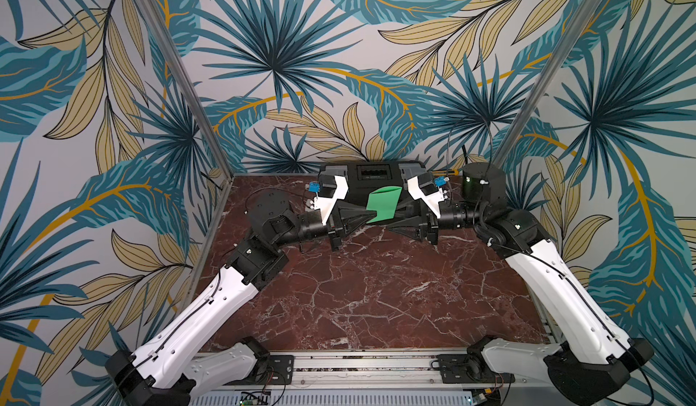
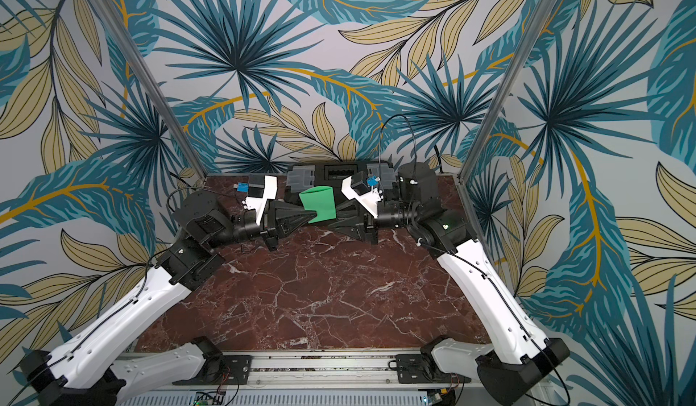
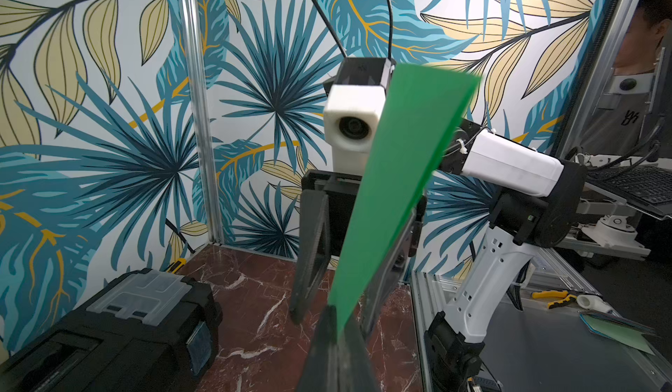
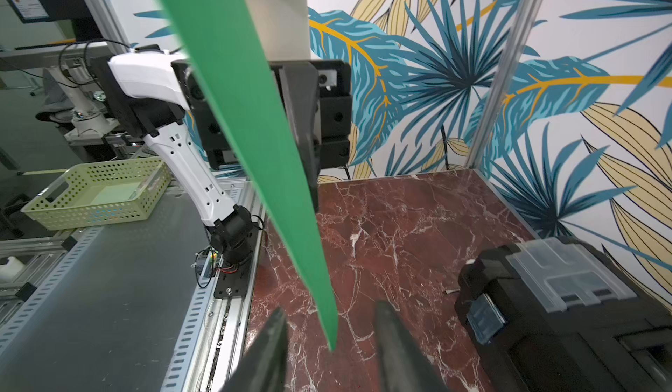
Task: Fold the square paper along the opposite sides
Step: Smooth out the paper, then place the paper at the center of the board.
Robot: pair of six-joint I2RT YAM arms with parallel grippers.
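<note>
Holding the square paper [image 1: 382, 204] aloft before the black toolbox [image 1: 376, 167], the left gripper [image 3: 336, 332] is clamped on one edge; the right gripper [image 4: 332, 350] gapes empty — close it squarely on the opposite edge.

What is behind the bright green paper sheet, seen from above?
A black plastic toolbox against the back wall; the sheet hides part of it.

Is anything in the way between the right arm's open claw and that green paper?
Nothing visible is. The right gripper is open, with a corner of the square paper hanging in the gap between its fingers; the left gripper pinches the paper's other side.
</note>
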